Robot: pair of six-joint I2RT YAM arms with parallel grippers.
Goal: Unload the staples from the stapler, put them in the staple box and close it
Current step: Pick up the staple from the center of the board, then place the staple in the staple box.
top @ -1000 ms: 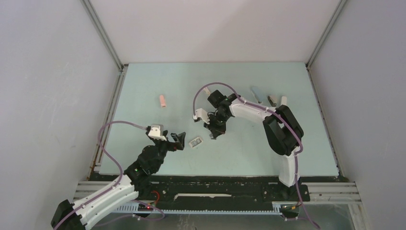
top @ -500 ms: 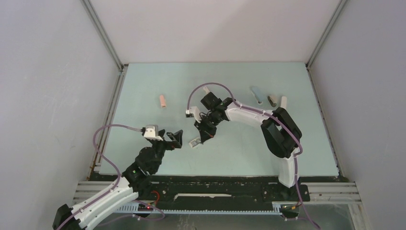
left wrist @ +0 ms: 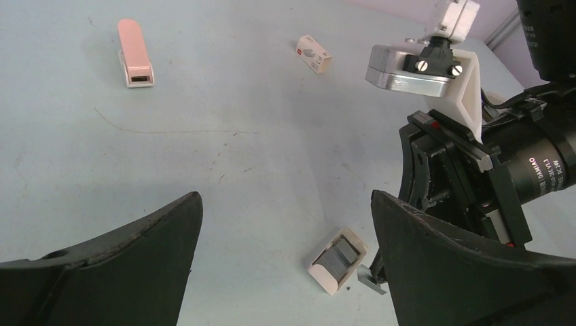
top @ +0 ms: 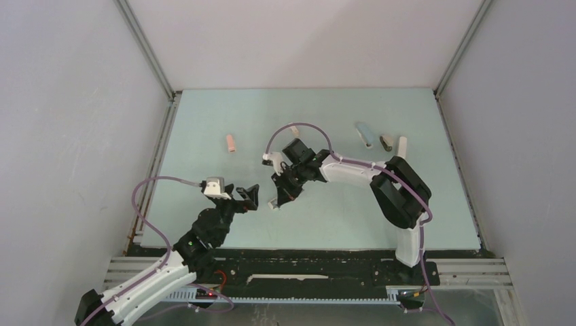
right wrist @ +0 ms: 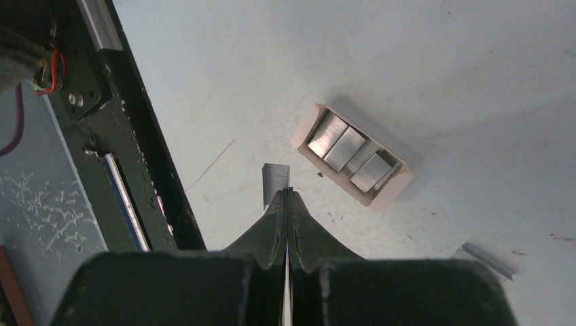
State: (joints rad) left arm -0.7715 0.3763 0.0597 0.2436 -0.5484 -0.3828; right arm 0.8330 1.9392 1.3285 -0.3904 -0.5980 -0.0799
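Observation:
A small white open tray (right wrist: 401, 180) (left wrist: 326, 278) (top: 273, 204) lies mid-table with several grey staples (right wrist: 344, 149) in it. One loose strip of staples (right wrist: 274, 178) (left wrist: 367, 280) is held above the mat right beside the tray. My right gripper (right wrist: 288, 191) (top: 279, 198) is shut, and its tips hold that strip. Another strip (right wrist: 486, 261) lies further right. My left gripper (left wrist: 285, 204) (top: 250, 197) is wide open and holds nothing, just left of the tray. A pink stapler (top: 231, 142) (left wrist: 135, 62) lies at the far left.
A small white box (left wrist: 314, 54) (top: 294, 130) lies behind the right arm. A blue stapler (top: 363, 134), a dark one (top: 386, 142) and a white one (top: 402, 143) lie at the back right. The table's black front rail (right wrist: 122, 129) is close to the right gripper.
My right gripper, shut throughout, has swung left and nearer, from beside the tray to its edge. The left gripper has drawn back slightly to the left, still open.

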